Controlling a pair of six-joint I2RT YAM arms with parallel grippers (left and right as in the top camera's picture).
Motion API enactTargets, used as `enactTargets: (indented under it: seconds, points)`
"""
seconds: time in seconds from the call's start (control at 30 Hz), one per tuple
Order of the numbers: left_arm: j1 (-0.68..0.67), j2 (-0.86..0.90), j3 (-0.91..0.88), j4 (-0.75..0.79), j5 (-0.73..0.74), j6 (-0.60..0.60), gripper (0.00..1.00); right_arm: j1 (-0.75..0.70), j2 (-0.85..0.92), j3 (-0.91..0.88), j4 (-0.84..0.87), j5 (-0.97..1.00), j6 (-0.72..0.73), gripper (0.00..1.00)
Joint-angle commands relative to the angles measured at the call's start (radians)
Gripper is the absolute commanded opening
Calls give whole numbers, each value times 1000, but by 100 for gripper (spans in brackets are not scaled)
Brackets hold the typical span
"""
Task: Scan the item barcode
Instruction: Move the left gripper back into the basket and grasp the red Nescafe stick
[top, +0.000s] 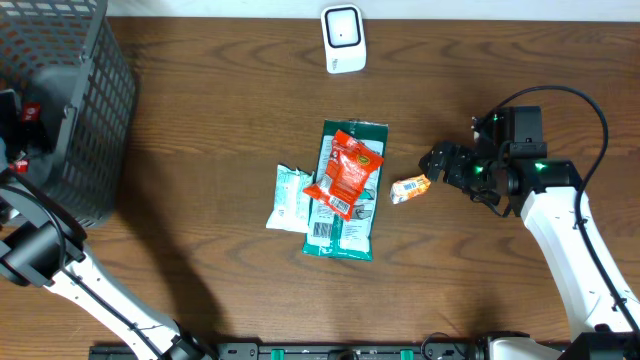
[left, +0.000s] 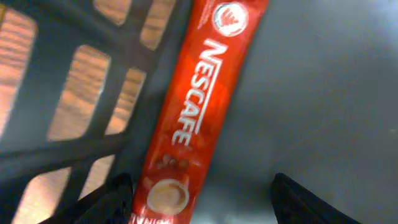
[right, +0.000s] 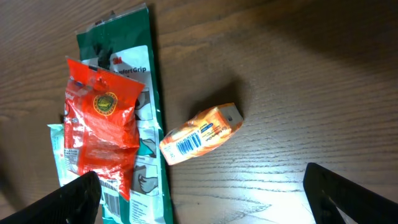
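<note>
The red stick sachet (left: 193, 112) reads "NESCAFE" in white capitals along its length; the round emblem at one end is too blurred to read. The green package (right: 148, 87) shows "3M" and "...fortGrip". The orange packet (right: 200, 133) carries a barcode with illegible digits. The red pouch (right: 102, 134) bears an unreadable gold seal.

**Where things lie around my two grippers**

The basket (top: 70, 100) stands at the far left of the table (top: 200, 80). My left gripper (left: 202, 183) is inside it. A stick sachet (left: 193, 112) lies along the foot of the basket wall, between my parted fingers (left: 115, 199). The scanner (top: 343, 40) stands at the far edge, centre. Mid-table lies a large flat pack (top: 348, 225) with a pouch (top: 345, 172) on top and a small wrapper (top: 290, 197) just left of it. A little box (top: 411, 188) lies right of that pile, just beside my right gripper (top: 435, 166).
</note>
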Motion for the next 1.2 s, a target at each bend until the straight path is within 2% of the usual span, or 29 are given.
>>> enactTargets:
  seconds: [0.0, 0.07, 0.2, 0.27, 0.6, 0.7, 0.73, 0.77, 0.9, 1.17]
  points:
    - [2, 93, -16, -38, 93, 6, 72, -3, 2, 12, 0, 2, 8, 99]
    - [2, 93, -16, -64, 132, 6, 70, -3, 2, 12, 0, 2, 8, 99]
    - [2, 83, -15, -98, 178, 5, 49, -3, 2, 12, 0, 2, 8, 99]
    - [2, 71, -15, -116, 180, 1, 43, -3, 2, 12, 0, 2, 8, 99]
    - [-1, 40, -16, -114, 175, -34, 46, -3, 2, 12, 0, 2, 8, 99]
    - [-1, 42, -18, -115, 176, -63, 34, -3, 2, 12, 0, 2, 8, 99]
    - [-1, 42, -18, -115, 176, -74, 25, -3, 2, 12, 0, 2, 8, 99]
    - [-1, 37, -17, -116, 176, -108, 7, -3, 2, 12, 0, 2, 8, 99]
    - [4, -37, -15, -111, 176, -204, 7, -3, 2, 12, 0, 2, 8, 99]
    - [4, -343, -15, -104, 176, -372, 7, -3, 2, 12, 0, 2, 8, 99]
